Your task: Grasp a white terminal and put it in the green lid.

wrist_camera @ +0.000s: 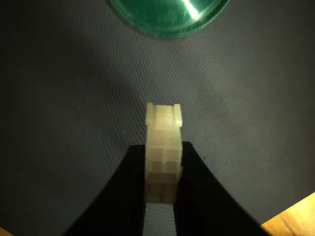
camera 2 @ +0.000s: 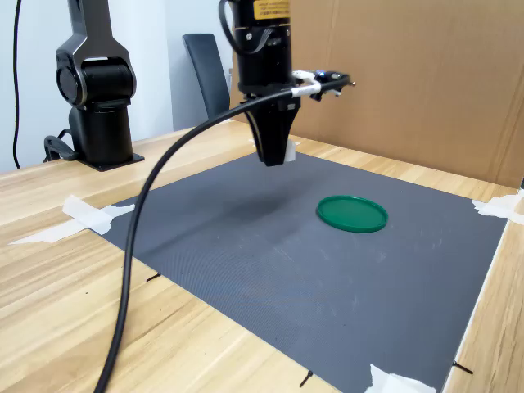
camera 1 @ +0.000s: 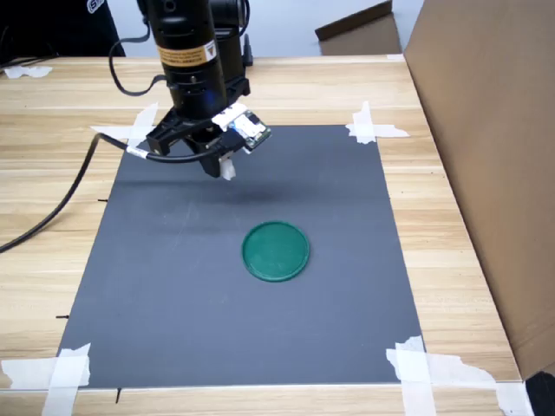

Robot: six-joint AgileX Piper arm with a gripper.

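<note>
The white terminal (wrist_camera: 163, 152) is a small stepped white block clamped between my gripper's two dark fingers (wrist_camera: 128, 191). My gripper (camera 1: 222, 167) is shut on it and hangs above the dark mat, well clear of its surface. In the second exterior view the terminal (camera 2: 289, 151) shows as a white sliver at the gripper (camera 2: 277, 155) tip. The green lid (camera 1: 276, 251) lies flat on the mat, nearer the camera and to the right of the gripper in the first exterior view. It also shows as a green lid (camera 2: 352, 213) with nothing in it, and the green lid (wrist_camera: 170, 17) is partly cut off in the wrist view.
A dark grey mat (camera 1: 173, 295) is taped at its corners with white tape strips (camera 1: 373, 128) onto a wooden table (camera 1: 451, 225). A cardboard wall (camera 1: 494, 156) stands along the first exterior view's right. A black cable (camera 2: 155, 237) trails from the arm across the mat. The arm's black base (camera 2: 94, 90) stands behind.
</note>
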